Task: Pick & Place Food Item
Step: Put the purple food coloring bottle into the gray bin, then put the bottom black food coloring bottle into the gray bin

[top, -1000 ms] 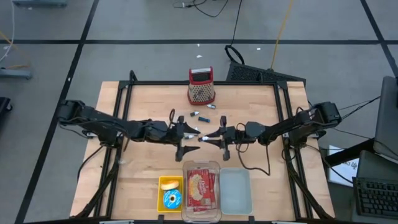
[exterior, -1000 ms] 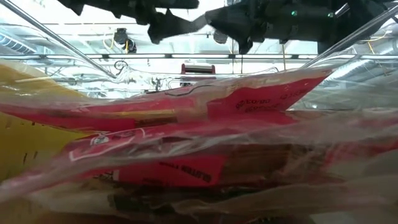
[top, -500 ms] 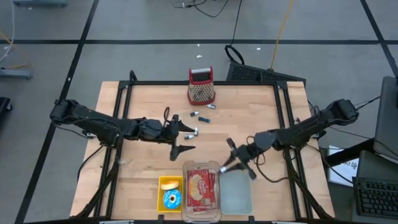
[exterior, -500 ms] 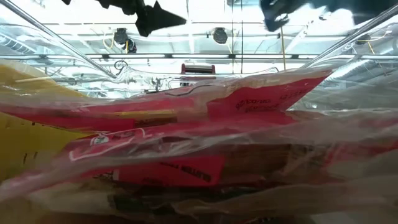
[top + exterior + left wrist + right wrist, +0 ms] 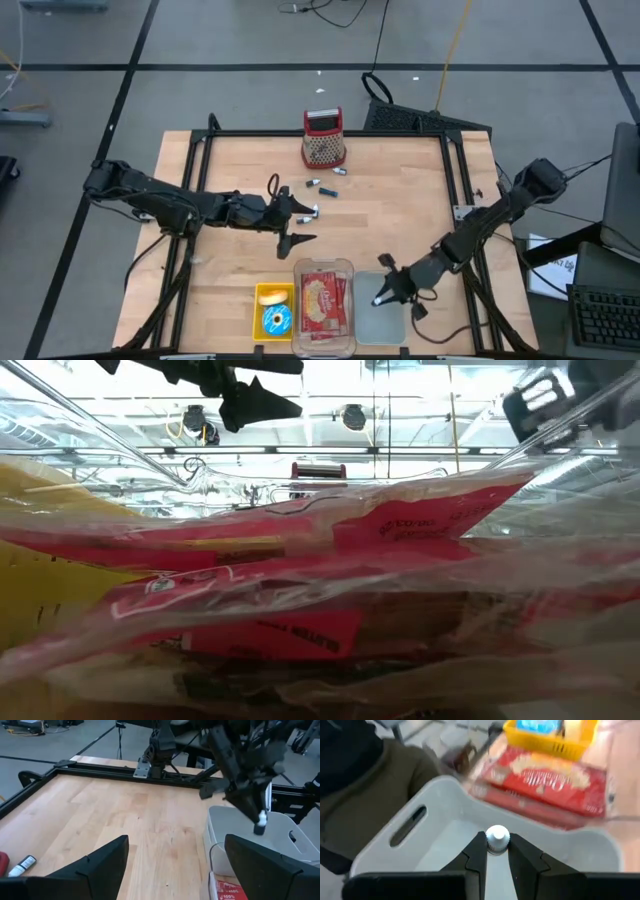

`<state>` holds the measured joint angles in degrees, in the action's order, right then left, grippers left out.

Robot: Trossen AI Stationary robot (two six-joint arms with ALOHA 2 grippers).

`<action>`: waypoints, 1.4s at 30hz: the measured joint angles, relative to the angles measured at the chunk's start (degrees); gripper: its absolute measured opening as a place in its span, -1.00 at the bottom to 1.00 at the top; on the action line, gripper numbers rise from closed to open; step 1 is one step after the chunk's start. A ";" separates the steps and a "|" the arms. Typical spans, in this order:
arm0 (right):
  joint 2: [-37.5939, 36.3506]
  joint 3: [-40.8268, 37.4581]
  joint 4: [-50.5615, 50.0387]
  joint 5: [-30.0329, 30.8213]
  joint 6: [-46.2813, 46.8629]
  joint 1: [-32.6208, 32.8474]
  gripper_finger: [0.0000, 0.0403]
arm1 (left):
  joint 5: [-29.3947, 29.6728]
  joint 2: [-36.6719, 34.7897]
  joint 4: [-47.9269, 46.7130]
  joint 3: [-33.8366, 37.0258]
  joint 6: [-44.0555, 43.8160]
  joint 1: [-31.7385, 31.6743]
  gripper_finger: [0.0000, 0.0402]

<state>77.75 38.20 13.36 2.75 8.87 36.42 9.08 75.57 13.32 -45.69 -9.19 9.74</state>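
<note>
White-capped, a small marker sits pinched in the right claw above the pale grey bin at the table's near edge, right of the red food packet. Mid-table, the left claw hangs spread wide and empty.

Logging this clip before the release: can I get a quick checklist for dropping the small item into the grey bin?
1. Right hand shut on the white-capped item: ok.
2. Item above the grey bin: ok.
3. Bin floor bare where seen: ok.
4. Left hand open, back over mid-table: ok.
5. Red packet lies in its own clear tray: ok.
6. What the item is: cannot tell.
</note>
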 joint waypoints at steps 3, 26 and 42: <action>2.80 0.00 -1.25 0.18 0.52 0.21 -0.75 | 0.00 0.00 0.25 0.00 0.00 0.00 0.61; 6.95 0.02 -0.87 0.19 2.35 -0.96 -0.24 | 0.04 -0.02 0.17 0.00 -0.02 -0.07 0.61; -9.35 0.02 2.74 8.11 -11.82 -0.98 -0.25 | -0.02 5.58 -3.09 0.04 -2.88 -0.07 0.61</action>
<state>68.40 38.22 16.10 10.86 -2.96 35.44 9.06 81.15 10.23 -45.65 -12.07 9.67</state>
